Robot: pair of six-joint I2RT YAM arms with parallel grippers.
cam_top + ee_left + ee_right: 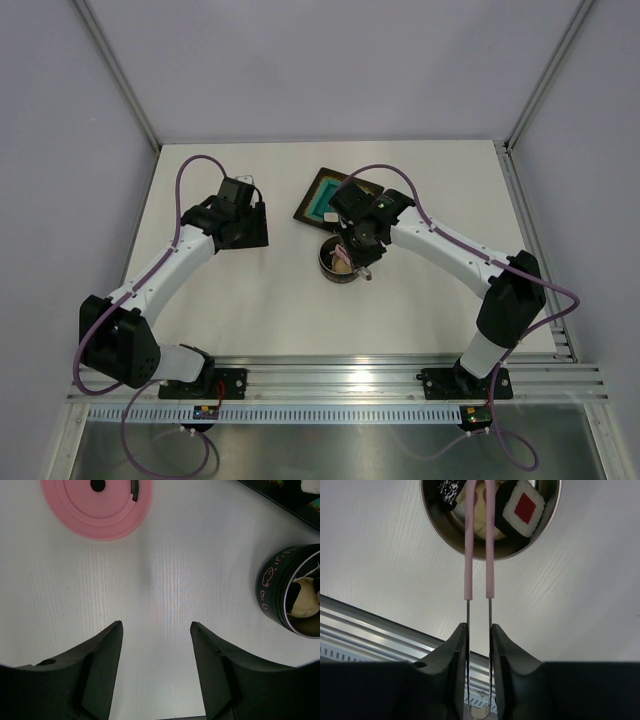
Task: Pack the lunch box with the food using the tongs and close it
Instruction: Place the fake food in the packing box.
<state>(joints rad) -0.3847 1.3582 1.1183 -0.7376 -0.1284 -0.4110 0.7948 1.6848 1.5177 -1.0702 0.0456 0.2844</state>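
Observation:
The lunch box (431, 522) is a shiny steel bowl at the top of the right wrist view; seen from above, the lunch box (338, 262) stands mid-table. Inside lies food: a white roll with a red centre (522, 507), a dark speckled piece (448, 490) and a pale beige piece (480, 525). My right gripper (479, 627) is shut on the tongs (468, 555), whose pink-sleeved arms reach into the box over the beige piece. The pink lid (97, 505) lies flat on the table, ahead and left of my open, empty left gripper (156, 630).
A square dark tray with a teal centre (328, 197) lies just behind the lunch box, its corner also in the left wrist view (285, 497). The lunch box's black outer wall with pink drawings (272, 587) shows at the right there. An aluminium rail (380, 627) runs along the near table edge.

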